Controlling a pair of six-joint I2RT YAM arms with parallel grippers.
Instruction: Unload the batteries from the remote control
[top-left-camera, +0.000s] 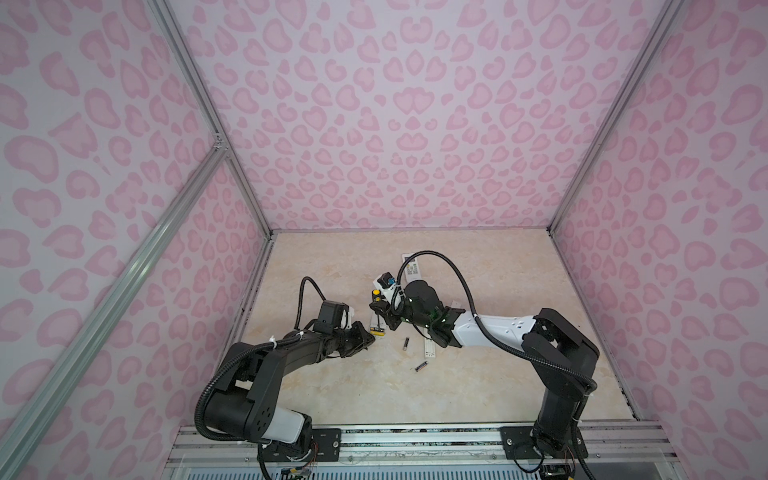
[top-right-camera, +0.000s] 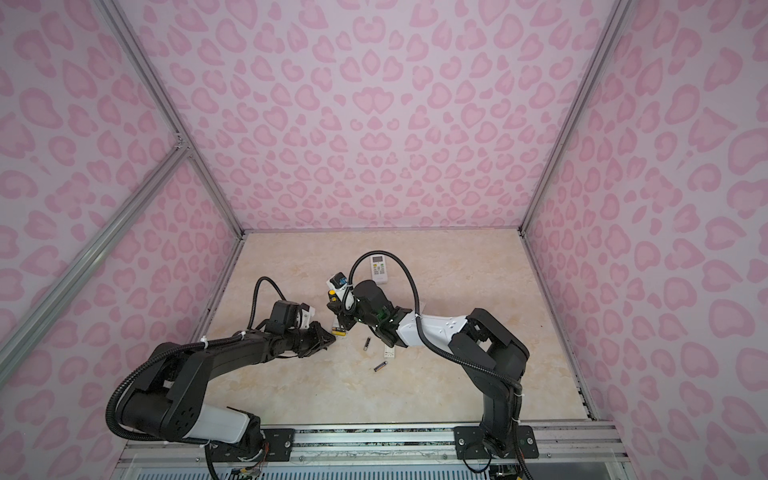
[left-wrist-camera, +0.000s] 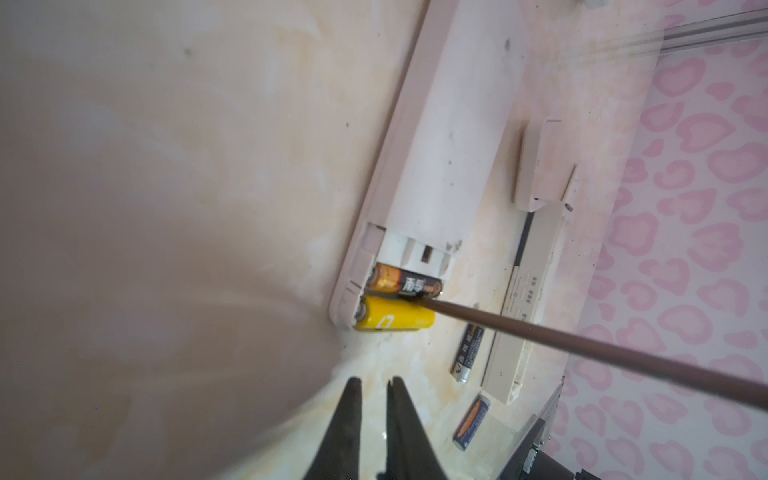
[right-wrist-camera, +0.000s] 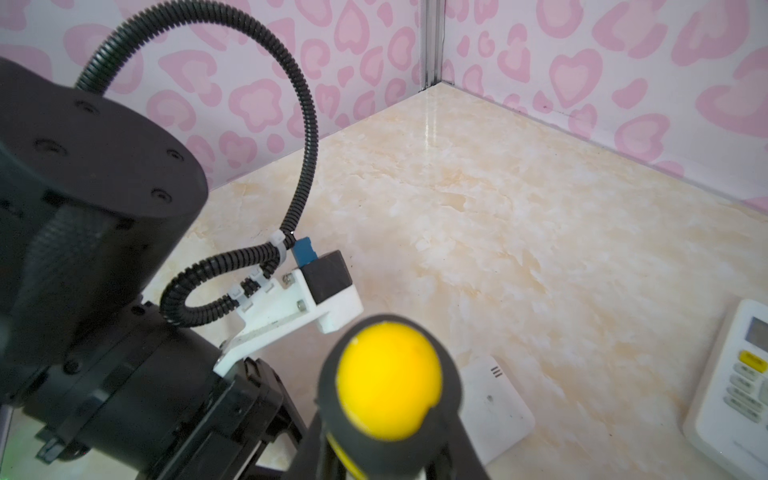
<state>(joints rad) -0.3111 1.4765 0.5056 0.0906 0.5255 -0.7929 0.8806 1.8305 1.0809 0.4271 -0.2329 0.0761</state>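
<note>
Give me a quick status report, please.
Right gripper shut on screwdriver, prying. Left gripper nearly closed, empty. Two batteries still seated. Nothing blocking.

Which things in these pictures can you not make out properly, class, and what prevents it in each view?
- Screwdriver tip: left wrist view, lost between the black-and-gold battery and yellow battery.
- Slim remote: in a top view, mostly hidden under the right arm.
- Air-conditioner remote: right wrist view, cut off by the picture edge.
- Loose battery: in a top view, its label is too small to read.
</note>
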